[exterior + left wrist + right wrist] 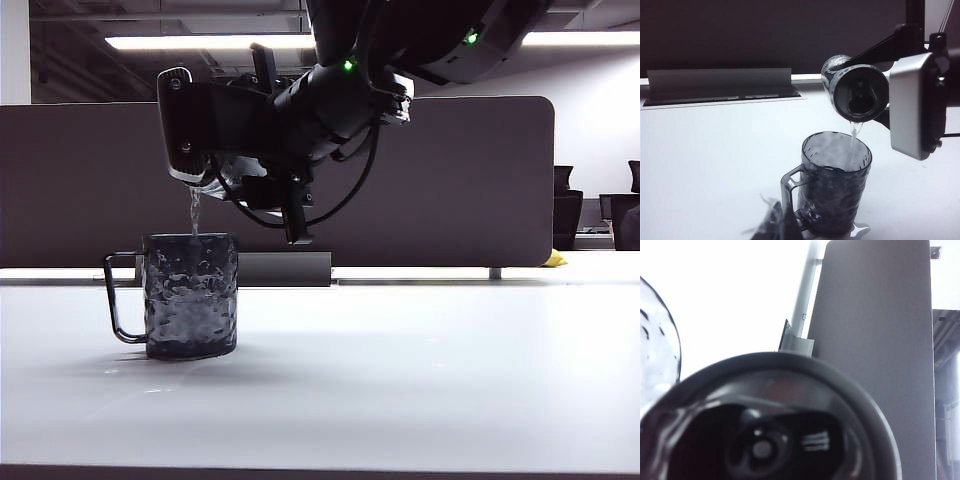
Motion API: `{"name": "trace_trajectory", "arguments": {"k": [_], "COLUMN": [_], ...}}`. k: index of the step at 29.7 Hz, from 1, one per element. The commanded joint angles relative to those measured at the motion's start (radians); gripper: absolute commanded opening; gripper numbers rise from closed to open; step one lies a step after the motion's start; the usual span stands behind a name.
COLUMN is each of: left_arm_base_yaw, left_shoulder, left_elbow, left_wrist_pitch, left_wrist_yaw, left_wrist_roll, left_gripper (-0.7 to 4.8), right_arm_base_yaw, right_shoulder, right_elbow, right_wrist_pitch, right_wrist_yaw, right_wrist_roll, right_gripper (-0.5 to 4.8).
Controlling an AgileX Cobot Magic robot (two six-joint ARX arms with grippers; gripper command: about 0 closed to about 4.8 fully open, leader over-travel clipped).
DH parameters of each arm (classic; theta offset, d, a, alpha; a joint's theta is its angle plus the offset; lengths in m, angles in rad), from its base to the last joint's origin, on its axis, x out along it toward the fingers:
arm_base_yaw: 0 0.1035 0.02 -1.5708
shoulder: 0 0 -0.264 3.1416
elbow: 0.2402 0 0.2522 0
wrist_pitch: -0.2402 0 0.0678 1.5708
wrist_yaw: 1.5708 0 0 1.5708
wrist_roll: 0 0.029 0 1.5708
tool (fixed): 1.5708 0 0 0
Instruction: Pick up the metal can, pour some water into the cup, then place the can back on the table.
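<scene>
A plain white worktop [400,370] runs back to a dark grey partition [480,180]. At its left stands the smoky, dimpled cup [190,295]. Above it the right gripper [215,175], jaws clamped on the metal can [856,92], tips it level; water [195,212] trickles in. No writing is legible. The left gripper shows only its fingertips.

Our exterior camera sits low at the table [400,380] edge, facing the partition panel [450,180] side-on to the right gripper [200,180]. Our left wrist camera looks from farther off, down at the cup [835,185] below that gripper [875,95]. Our right wrist camera, rolled sideways, sits right behind the metal can [775,425]. All share can, cup and panel.
</scene>
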Motion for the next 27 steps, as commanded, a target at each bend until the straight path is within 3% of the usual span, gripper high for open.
{"name": "trace_trajectory", "arguments": {"k": [1,17,20,27], "left_arm_base_yaw": [0.002,0.002,0.002,0.002], "left_shoulder": [0.001,0.001,0.001,0.001], "left_elbow": [0.002,0.001,0.001,0.001], "left_wrist_pitch": [0.011,0.011,0.011,0.011], "left_wrist_yaw": [0.000,0.000,0.000,0.000], "left_wrist_roll": [0.001,0.001,0.001,0.001], "left_gripper": [-0.05,-0.05,-0.05,-0.05], "right_arm_base_yaw": [0.001,0.003,0.010,0.023], "right_shoulder": [-0.006,-0.006,-0.006,-0.007], "right_elbow": [0.009,0.009,0.009,0.009], "right_wrist_pitch": [0.040,0.042,0.064,0.135], "right_wrist_yaw": [-0.002,0.003,0.046,0.082], "right_wrist_roll": [-0.003,0.003,0.007,0.119], "right_gripper": [2.10,2.09,2.08,1.97]}}
